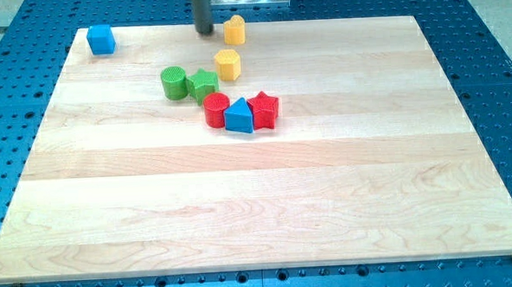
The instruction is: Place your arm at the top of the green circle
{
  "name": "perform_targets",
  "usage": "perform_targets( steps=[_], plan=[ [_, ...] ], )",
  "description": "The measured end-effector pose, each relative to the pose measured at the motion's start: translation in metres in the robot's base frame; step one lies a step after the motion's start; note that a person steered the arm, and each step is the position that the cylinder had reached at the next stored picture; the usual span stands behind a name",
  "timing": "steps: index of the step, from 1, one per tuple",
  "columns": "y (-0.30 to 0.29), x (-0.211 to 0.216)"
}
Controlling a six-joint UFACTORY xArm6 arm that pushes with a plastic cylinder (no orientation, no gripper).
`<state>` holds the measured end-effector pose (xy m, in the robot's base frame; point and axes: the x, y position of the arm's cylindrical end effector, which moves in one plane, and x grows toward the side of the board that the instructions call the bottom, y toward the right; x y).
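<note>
Blue triangle [238,117] nearest camera, green circle [174,82] at its 10 o'clock, my tip [204,31] at circle's 1 o'clock, apart, no jaws, holding nothing.

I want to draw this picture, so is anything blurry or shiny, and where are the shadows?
In the camera view, the blocks look sharp: the green circle shows its ridges clearly. The wooden board is evenly lit, no strong glare. Shadows are small and soft, hugging the blocks' bases. My tip, near the view's top beside a yellow block, looks dark and slightly soft.
</note>
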<state>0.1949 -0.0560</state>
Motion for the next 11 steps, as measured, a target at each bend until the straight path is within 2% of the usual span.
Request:
perform_targets(
  steps=[1, 2, 3, 9, 10, 11],
  plan=[
    [0.03, 0.013],
    [-0.034, 0.022],
    [-0.045, 0.031],
    [-0.046, 0.037],
    [-0.041, 0.083],
    [-0.061, 0.114]
  ],
)
